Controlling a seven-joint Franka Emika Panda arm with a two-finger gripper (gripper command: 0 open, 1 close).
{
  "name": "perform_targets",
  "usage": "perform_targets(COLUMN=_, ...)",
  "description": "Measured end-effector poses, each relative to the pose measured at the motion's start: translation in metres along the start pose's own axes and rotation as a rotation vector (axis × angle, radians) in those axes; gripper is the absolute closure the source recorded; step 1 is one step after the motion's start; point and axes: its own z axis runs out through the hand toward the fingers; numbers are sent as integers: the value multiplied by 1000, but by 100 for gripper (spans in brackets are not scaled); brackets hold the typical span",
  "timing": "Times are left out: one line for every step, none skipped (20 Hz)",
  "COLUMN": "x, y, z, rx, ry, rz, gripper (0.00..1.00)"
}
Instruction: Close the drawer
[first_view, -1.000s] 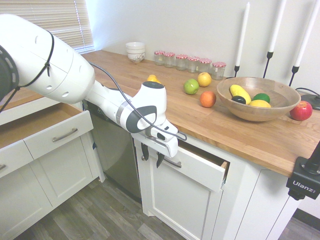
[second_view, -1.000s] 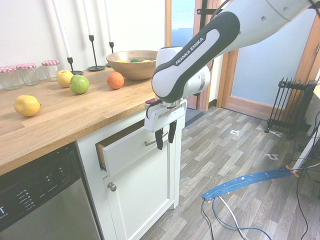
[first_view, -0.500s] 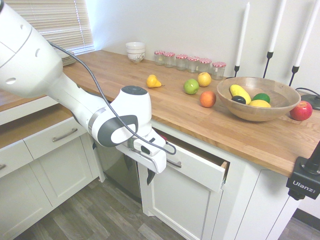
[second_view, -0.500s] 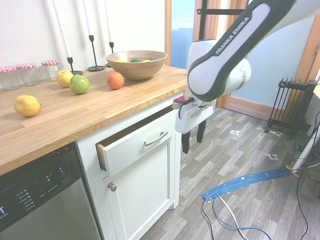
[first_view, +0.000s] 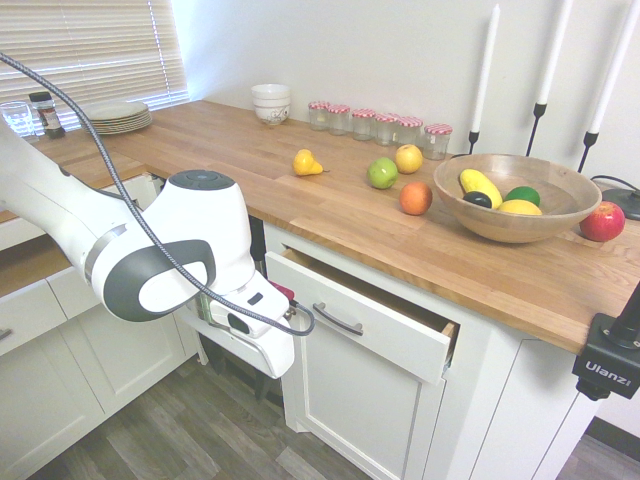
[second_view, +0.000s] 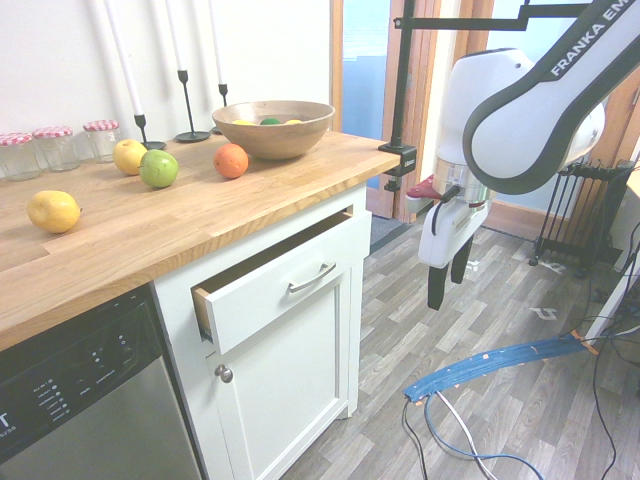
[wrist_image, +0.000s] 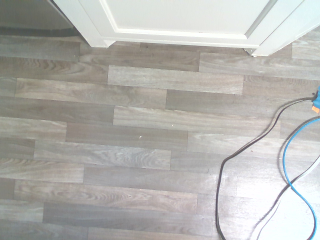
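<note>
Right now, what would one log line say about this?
drawer: partly open | gripper: open, empty, clear of drawer, above floor | task: not done

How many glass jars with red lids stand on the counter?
6, in one row by the wall, behind the fruit: jars and. The second exterior view shows only three.
</note>
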Motion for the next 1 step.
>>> perform_targets(x=-2, y=2, z=-1, rx=0, ry=-1, rz=1, gripper=0)
